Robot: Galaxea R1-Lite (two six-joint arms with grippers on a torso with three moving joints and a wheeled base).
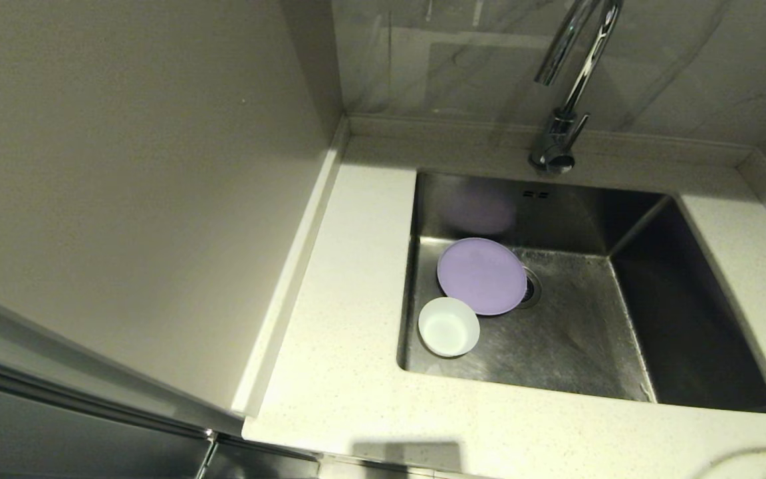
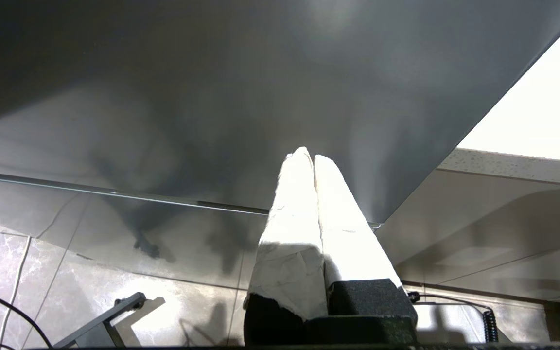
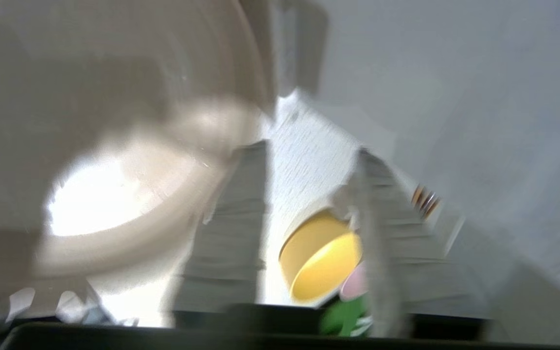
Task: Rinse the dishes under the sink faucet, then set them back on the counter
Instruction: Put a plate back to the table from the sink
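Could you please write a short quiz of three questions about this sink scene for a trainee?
1. True or false: the round lilac-purple plate lies on the speckled white stone counter.
2. Which dish sits beside the plate? A) small white bowl B) glass cup
3. Fill in: the left gripper is ____.

Key: 1 false, it lies in the steel sink. 2 A. 3 shut.

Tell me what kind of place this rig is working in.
Most likely a home kitchen corner: a steel sink set into a speckled stone counter, a chrome gooseneck faucet behind it, and a purple plate and white bowl lying in the basin.
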